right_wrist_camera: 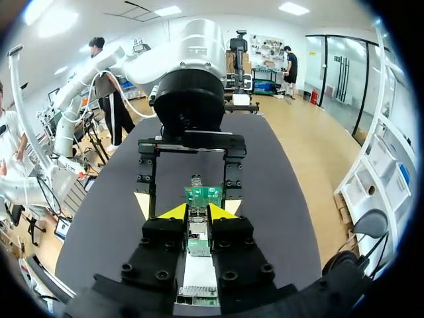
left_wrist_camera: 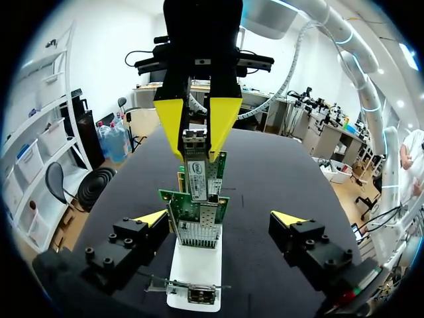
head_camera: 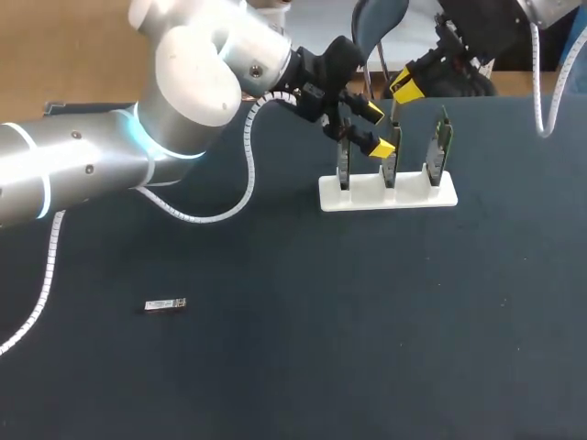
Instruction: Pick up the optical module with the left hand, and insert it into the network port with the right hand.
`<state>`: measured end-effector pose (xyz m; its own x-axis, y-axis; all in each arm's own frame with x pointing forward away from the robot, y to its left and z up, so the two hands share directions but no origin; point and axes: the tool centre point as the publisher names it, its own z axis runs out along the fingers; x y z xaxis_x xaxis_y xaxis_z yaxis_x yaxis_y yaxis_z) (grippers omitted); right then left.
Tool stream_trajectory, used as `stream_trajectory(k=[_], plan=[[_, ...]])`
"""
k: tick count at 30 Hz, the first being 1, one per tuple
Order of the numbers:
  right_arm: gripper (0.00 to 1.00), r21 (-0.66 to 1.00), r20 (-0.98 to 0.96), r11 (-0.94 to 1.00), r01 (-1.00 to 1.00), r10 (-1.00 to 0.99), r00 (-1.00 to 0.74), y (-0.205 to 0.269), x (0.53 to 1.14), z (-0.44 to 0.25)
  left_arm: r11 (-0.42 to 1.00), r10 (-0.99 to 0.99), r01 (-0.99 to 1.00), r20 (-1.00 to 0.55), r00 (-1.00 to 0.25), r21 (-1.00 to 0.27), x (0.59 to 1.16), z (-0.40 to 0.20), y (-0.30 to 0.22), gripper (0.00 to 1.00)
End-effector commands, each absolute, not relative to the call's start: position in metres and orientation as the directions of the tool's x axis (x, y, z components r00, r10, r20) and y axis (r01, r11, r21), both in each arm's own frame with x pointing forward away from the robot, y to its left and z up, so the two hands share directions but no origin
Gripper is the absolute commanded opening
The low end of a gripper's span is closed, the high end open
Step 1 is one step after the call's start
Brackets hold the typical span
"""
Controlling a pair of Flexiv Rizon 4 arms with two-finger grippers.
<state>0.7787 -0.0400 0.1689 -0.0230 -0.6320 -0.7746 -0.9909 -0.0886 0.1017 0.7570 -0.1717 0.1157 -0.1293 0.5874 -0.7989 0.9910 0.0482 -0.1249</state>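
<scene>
Straddling a network card (left_wrist_camera: pixel 199 215) with the left hand (head_camera: pixel 377 129) spread wide; pinching an optical module at the top of a second card (right_wrist_camera: pixel 197 246) with the right hand (right_wrist_camera: pixel 199 212). Leaving the other optical module (head_camera: pixel 165 304) flat on the surface (head_camera: pixel 321 348), well apart from both. Probably light, rigid, slick metal: best gripped across the long sides.

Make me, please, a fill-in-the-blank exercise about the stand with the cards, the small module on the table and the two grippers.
1. The white stand holds ___ network cards upright.
2. The optical module lies on the ___, far from both grippers.
3. The right gripper is ___ on another optical module, at the top of one card.
4. The left gripper is ___, with the nearest card between its fingers.
Missing words: three; table; shut; open.
</scene>
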Motion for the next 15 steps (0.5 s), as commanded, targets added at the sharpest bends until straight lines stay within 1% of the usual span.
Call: stream_trajectory(k=[1,15], plan=[[0.0,0.095,-0.776,-0.09,-0.991,-0.63,-0.017,-0.0402,0.7771,0.1707,0.047,0.592,0.991,-0.795,-0.131,-0.129,0.7589,0.1164,-0.1728,1.0],[0.0,0.087,-0.766,-0.09,-0.992,-0.643,-0.009,-0.0409,0.7724,0.1714,0.047,0.592,0.991,-0.795,-0.131,-0.129,0.7589,0.1164,-0.1728,1.0]])
